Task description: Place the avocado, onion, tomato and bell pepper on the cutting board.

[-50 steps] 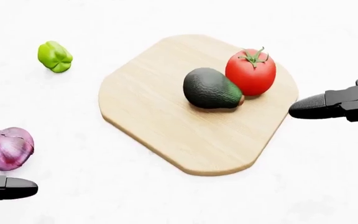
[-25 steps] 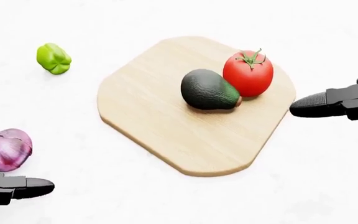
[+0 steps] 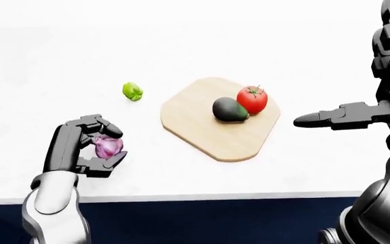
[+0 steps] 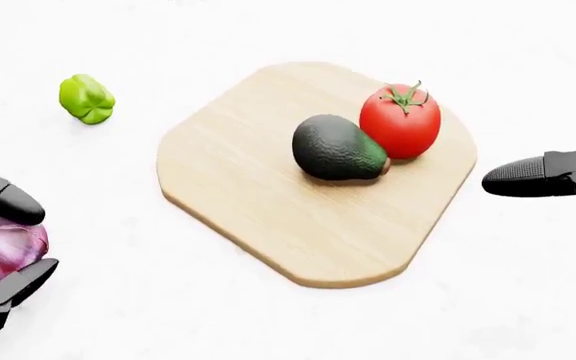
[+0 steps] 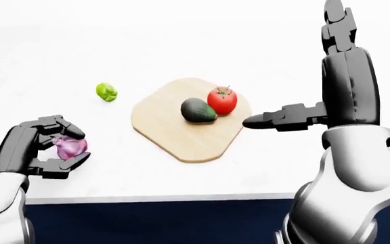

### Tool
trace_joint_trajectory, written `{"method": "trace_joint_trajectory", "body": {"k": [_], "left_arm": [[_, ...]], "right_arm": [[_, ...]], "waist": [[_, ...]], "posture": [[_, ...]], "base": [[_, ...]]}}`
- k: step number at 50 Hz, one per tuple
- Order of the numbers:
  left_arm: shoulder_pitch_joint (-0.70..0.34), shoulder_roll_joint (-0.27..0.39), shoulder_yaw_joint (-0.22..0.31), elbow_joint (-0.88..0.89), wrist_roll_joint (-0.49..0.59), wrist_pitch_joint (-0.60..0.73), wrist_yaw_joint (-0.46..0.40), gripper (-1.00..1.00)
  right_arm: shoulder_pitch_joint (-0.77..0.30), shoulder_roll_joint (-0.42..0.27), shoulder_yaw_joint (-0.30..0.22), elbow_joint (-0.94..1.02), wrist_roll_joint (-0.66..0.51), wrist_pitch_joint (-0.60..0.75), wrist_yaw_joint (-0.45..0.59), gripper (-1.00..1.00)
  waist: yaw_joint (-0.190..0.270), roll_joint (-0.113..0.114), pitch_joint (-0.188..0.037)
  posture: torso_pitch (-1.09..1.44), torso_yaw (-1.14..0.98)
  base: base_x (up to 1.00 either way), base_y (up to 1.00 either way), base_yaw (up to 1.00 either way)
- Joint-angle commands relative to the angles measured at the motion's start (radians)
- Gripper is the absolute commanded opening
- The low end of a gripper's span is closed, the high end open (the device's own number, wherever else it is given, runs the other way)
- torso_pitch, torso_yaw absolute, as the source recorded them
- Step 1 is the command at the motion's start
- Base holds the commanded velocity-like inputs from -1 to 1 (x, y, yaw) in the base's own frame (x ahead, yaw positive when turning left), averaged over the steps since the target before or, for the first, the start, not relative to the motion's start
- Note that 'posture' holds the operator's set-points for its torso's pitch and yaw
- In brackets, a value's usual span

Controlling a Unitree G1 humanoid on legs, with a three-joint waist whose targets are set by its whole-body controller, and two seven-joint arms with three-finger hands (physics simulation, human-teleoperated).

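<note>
Left hand grips onion; bell pepper lies beyond

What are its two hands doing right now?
Left hand: closed around the purple onion.
Right hand: empty, fingers extended, open.

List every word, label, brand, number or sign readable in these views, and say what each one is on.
None: no readable text in any view.
The cutting board, tomato, avocado, bell pepper, onion, white counter, left hand and right hand carry no lettering, labels or numbers.
</note>
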Motion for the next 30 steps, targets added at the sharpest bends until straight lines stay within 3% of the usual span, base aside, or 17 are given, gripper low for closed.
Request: {"method": "trace_joint_trajectory", "body": {"k": [1,6,10,17,25,30], "left_arm": [[-0.013,0.011,-0.010,-0.017,0.006,0.018,-0.036,-0.72],[-0.101,0.043,-0.044,-0.028,0.057,0.082,-0.091,-0.84],[-0.236,0.063,-0.110,0.002,0.107,0.131,-0.143,-0.87],[-0.456,-0.004,-0.212,0.170,0.130,0.095,-0.143,-0.91],[-0.588,-0.118,-0.289,0.360,0.118,-0.011,-0.112,-0.95],[-0.633,-0.164,-0.305,0.466,0.108,-0.081,-0.083,-0.97]], "right_arm": [[-0.022,-0.011,-0.006,-0.014,0.002,-0.019,-0.014,1.00],[-0.018,-0.016,-0.010,-0.016,0.013,-0.019,-0.022,1.00],[-0.021,-0.020,-0.012,-0.013,0.023,-0.017,-0.028,1.00],[0.005,-0.017,-0.021,-0.016,0.043,-0.030,-0.045,1.00],[0.028,-0.018,-0.031,-0.034,0.060,-0.027,-0.055,1.00],[0.034,-0.019,-0.032,-0.035,0.067,-0.028,-0.062,1.00]], "waist": [[0.001,-0.002,-0.015],[0.002,-0.003,-0.014],[0.004,-0.008,-0.010],[0.008,-0.021,-0.005],[0.008,-0.030,-0.004],[0.007,-0.037,-0.003]], "posture": [[0.00,0.00],[0.00,0.00],[0.00,0.00],[0.00,0.00],[0.00,0.00],[0.00,0.00]], "base": [[0.00,0.00,0.00],[0.00,0.00,0.00],[0.00,0.00,0.00],[0.00,0.00,0.00],[0.00,0.00,0.00],[0.00,0.00,0.00]]}}
